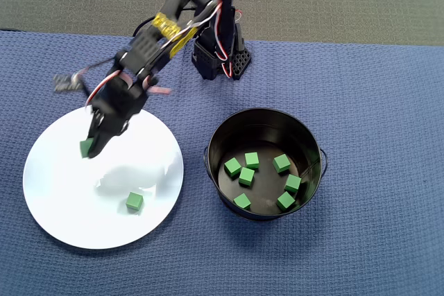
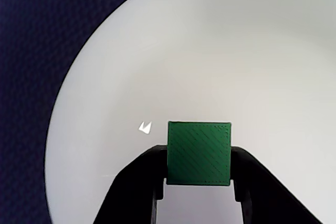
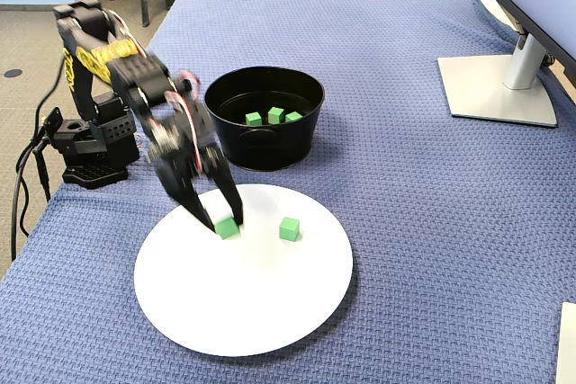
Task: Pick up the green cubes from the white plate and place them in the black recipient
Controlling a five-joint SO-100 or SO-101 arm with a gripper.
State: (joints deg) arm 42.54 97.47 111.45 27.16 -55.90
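My gripper (image 2: 199,167) is shut on one green cube (image 2: 199,153), its black fingers (image 2: 149,174) pressing the cube's two sides. It is over the left part of the white plate (image 1: 62,199), and the cube (image 1: 87,148) is lifted clear of the plate. A second green cube (image 1: 134,202) lies loose on the plate, to the lower right in the overhead view. The black recipient (image 1: 210,161) stands right of the plate with several green cubes (image 1: 247,175) inside. In the fixed view the held cube (image 3: 227,227) sits left of the loose one (image 3: 289,228), with the pot (image 3: 261,146) behind.
The arm's base (image 1: 220,59) stands behind the pot on a blue woven cloth (image 1: 374,88). A monitor stand (image 3: 495,87) occupies the far right of the fixed view. Cables (image 3: 27,186) hang off the table's left edge. A small glint of light shows on the plate.
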